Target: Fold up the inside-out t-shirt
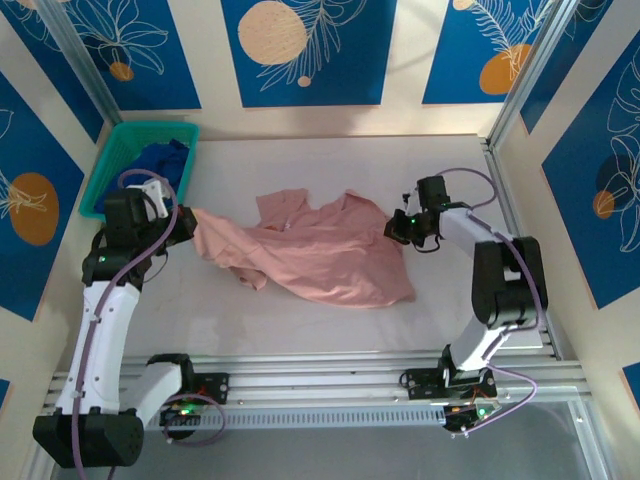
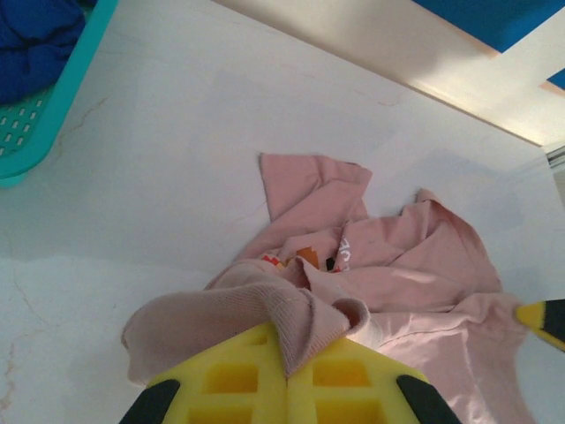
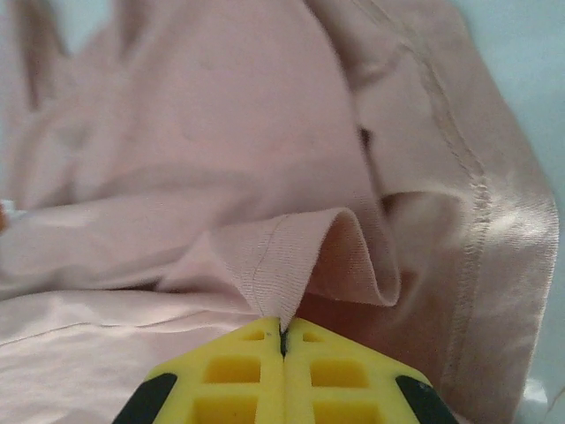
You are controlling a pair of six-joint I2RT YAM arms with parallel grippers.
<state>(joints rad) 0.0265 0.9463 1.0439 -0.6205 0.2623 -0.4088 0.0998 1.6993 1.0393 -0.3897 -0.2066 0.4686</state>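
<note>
Limp, light dusty-pink cotton t-shirt (image 1: 330, 255) is being pinched at opposite edges by fully closed left gripper (image 2: 287, 362) and just-opening right gripper (image 3: 282, 336); hems judged best holds.

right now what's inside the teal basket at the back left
A dark blue garment lies bunched in the teal basket, with some bare perforated floor showing beside it. Whatever lies under the garment is covered.

Teal basket (image 1: 112, 168) at table's (image 1: 330, 165) far-left corner, dark blue garment (image 1: 165, 158) inside.
</note>
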